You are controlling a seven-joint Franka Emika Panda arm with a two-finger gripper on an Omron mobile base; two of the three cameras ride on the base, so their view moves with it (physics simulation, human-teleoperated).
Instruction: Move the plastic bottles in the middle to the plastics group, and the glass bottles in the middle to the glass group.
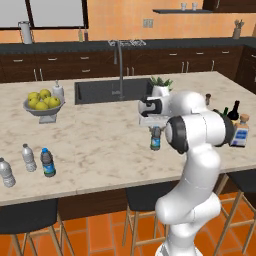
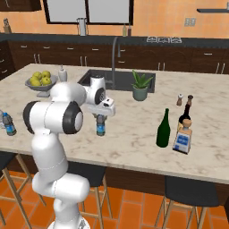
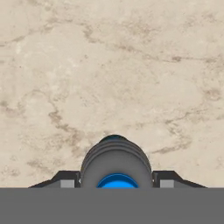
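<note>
We have the gripper (image 3: 114, 183) straight above a blue-capped bottle (image 3: 115, 164), one finger (image 3: 66, 179) at 9 o'clock of its shoulder and the other at 3 o'clock, both hard against it, so we read them as clamped on the bottle just under the cap. In the right base view the bottle (image 2: 101, 125) hangs upright below the gripper (image 2: 100, 115), mid-counter (image 2: 134, 129), and looks to be just off the marble or barely on it; we cannot tell which.

To do this step well, we keep the bottle vertical, lift it enough to clear the counter, and carry it toward 9 o'clock in the left base view, where the other blue-capped bottle (image 1: 48, 162) already stands beside two clear bottles (image 1: 28, 157). We should set it down near them with a gap all round, since a sideways nudge would likely topple such light things, and part the fingers only once the base sits flat.

Farther off, the green bottle (image 2: 163, 128) waits just beside the glass group (image 2: 183, 134), not yet needing us.
</note>
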